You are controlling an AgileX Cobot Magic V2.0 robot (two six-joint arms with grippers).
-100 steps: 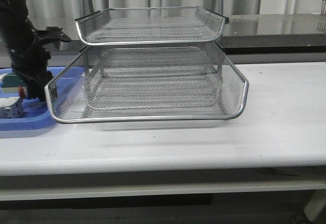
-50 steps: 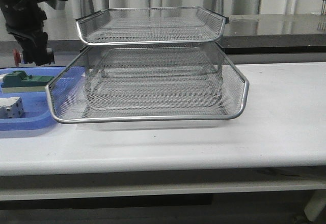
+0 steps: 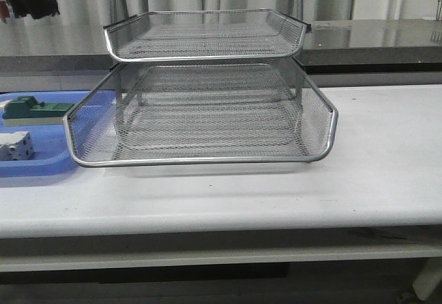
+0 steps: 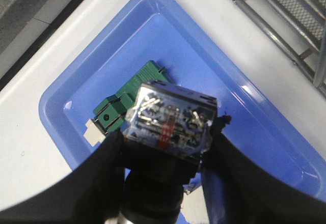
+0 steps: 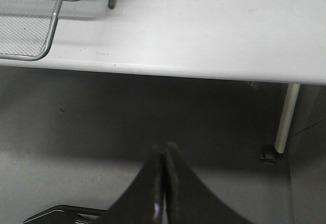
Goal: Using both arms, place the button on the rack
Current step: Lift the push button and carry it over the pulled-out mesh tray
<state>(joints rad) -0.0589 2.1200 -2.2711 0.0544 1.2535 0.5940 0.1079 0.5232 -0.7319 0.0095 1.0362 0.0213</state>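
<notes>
The left claw [image 4: 168, 183] is clenched on the button [image 4: 170, 124], holding it high above the blue tray [image 4: 81, 127] at the left end of the bench [image 3: 373, 152]; in the front view only a corner of that claw shows at the top left edge, with a sliver of red beside it. Seen from the left wrist, the button's long axis runs across the claw's own reach: the clear-and-blue rear block sticks out to one side, while the black body sits between the fingers [image 4: 102, 173] and the red cap is hidden. The rack [image 3: 207, 90] lies off to the robot's right of the held button, so the left arm is much the nearer. The right claw [image 5: 164, 183] is pressed closed on nothing, hanging past the bench's front edge over the floor. A green block [image 4: 119, 107] lies in the tray directly beneath.
</notes>
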